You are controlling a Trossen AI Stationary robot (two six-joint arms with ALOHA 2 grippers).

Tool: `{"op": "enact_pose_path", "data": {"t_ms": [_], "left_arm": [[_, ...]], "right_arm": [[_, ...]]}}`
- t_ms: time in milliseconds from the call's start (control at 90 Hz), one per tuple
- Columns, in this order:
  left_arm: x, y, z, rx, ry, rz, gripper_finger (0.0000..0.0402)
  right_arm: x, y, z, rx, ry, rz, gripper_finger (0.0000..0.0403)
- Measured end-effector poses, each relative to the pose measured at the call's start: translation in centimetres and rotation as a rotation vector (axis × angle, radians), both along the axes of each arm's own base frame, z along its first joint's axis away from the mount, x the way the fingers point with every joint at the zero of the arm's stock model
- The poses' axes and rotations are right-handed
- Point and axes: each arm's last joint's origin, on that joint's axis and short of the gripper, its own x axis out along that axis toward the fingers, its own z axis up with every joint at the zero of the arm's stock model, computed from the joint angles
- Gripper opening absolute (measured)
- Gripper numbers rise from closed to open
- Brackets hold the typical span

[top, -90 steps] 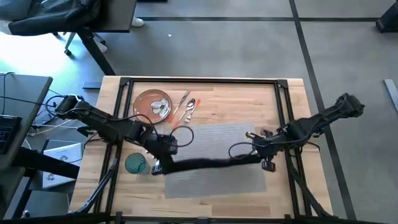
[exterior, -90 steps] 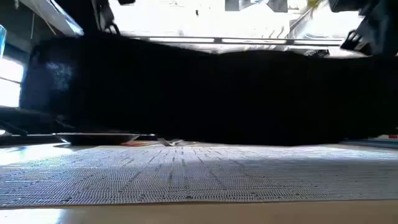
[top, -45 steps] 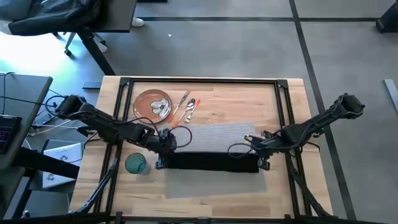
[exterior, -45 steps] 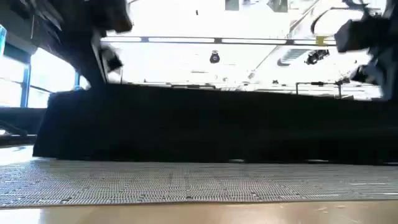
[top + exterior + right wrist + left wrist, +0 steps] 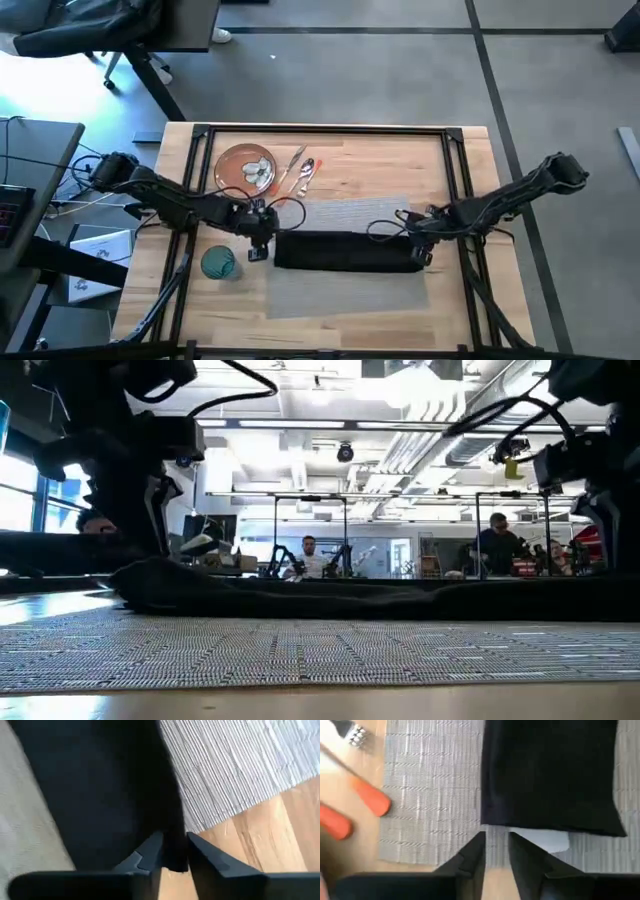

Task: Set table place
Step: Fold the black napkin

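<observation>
Napkin point(image 5: 348, 250) is the landmark here. It's a black cloth strip lying across the grey placemat point(image 5: 350, 285), long axis running arm to arm, roughly parallel to the placemat's long edges. The near half of the placemat is bare; the napkin sits over its middle.

Left gripper point(image 5: 258, 243) is just off the napkin's left end. In its wrist view the fingers are a narrow gap apart with nothing between them, and the cloth edge lies just ahead of the tips, so it has let go.

Right gripper point(image 5: 420, 252) is at the napkin's right end. Its wrist view shows a fold of black cloth in the gap between the fingers (looks pinched, though I can't see the contact itself).

So the next move turns on the right end: cloth extends straight away from that gripper toward the left arm.

Teal glass point(image 5: 218, 263) stands on the bare surface point(image 5: 400, 165) beside the left gripper, off the placemat. Beyond the napkin: orange-handled cutlery point(image 5: 298, 176), then orange-brown plate point(image 5: 245, 167), both still off the placemat.
</observation>
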Motion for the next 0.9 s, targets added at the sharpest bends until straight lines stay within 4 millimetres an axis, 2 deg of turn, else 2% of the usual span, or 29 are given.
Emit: {"op": "enact_pose_path", "data": {"t_ms": [189,256,333,400,489,578,667,900], "left_arm": [[2.0,-0.6,3.5,-0.040,-0.136,-0.007,0.0120],[2.7,-1.1,4.2,-0.057,-0.229,-0.033,0.0122],[3.4,-1.7,3.9,-0.077,-0.309,-0.086,0.0121],[3.9,-2.1,2.8,-0.093,-0.333,-0.108,0.0120],[4.3,-2.4,0.5,-0.094,-0.330,-0.115,0.0120],[4.6,-2.7,-1.7,-0.085,-0.274,-0.112,0.0119],[4.9,-2.9,-3.5,-0.088,-0.209,-0.115,0.0119],[4.7,-3.0,-5.8,-0.061,-0.092,-0.065,0.0119]], "right_arm": [[1.0,0.7,4.5,0.105,0.000,0.015,0.0147],[1.6,1.3,5.8,0.144,-0.065,0.036,0.0156],[2.3,2.7,6.2,0.151,-0.212,0.078,0.0160],[2.7,4.0,5.1,0.121,-0.331,0.125,0.0160],[2.9,5.0,2.4,0.023,-0.429,0.133,0.0161],[2.7,5.3,-0.7,-0.067,-0.459,0.088,0.0161],[2.5,5.6,-3.1,-0.075,-0.452,0.089,0.0161],[1.9,6.9,-5.8,-0.045,-0.349,0.151,0.0161]]}}
